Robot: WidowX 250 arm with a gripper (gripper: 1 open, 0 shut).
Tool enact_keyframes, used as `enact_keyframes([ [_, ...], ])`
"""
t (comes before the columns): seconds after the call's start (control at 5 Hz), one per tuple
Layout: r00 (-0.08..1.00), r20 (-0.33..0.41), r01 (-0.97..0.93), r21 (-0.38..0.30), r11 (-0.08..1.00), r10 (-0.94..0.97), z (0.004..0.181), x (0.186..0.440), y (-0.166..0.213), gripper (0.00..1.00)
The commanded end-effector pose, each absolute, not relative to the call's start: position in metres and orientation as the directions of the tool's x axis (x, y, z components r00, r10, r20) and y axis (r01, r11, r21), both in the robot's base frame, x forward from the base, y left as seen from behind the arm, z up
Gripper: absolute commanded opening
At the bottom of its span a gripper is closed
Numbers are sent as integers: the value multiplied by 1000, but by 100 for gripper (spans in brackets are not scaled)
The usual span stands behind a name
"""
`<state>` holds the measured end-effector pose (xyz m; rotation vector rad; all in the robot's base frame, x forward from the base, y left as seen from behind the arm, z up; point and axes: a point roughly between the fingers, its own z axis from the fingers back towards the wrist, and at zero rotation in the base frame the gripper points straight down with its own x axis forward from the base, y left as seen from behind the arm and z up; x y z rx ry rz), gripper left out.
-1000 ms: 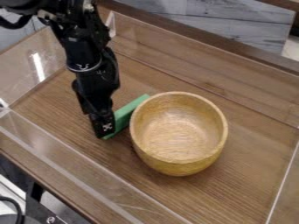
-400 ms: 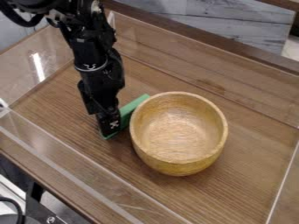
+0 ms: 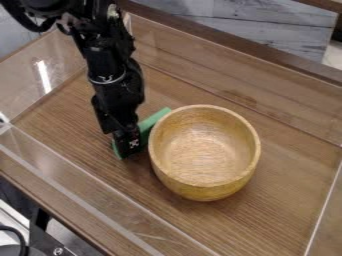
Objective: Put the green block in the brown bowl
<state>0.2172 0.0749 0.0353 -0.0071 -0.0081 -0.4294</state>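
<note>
We note the black arm point(image 3: 104, 60) reaching down from the upper left of the camera view, its gripper point(image 3: 124, 138) pointing straight down at the wooden tabletop point(image 3: 267, 110). Whether the jaws are open or closed around the green block we cannot tell (the black fingers hide the space between them). The green block point(image 3: 154, 119) lies flat on the table directly at the gripper, and most of it is covered by the fingers point(image 3: 127, 143); we see only a sliver of its near end at the left of the fingers and its far end, poking out up and to the right of the gripper toward the bowl. Whether the fingertips touch the block we cannot tell from this view. The brown bowl point(image 3: 203, 151) sits upright just right of the gripper, its rim close to the far end of the block; we cannot tell if the two touch. The bowl's interior shows bare wood grain, with nothing in it. A clear plastic wall point(image 3: 80, 205) borders the table along the near and left edges. The block is not in the bowl.
</note>
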Motion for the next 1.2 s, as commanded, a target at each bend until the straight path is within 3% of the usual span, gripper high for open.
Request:
enact_keyframes([
  [0.0,913,50,404,24,914,-405,43,231,79,100],
  [0.2,918,51,393,19,920,-393,40,233,80,100],
  [0.4,923,51,383,10,924,-383,37,233,80,0],
  [1.0,963,12,270,-74,960,-270,66,223,75,0],
])
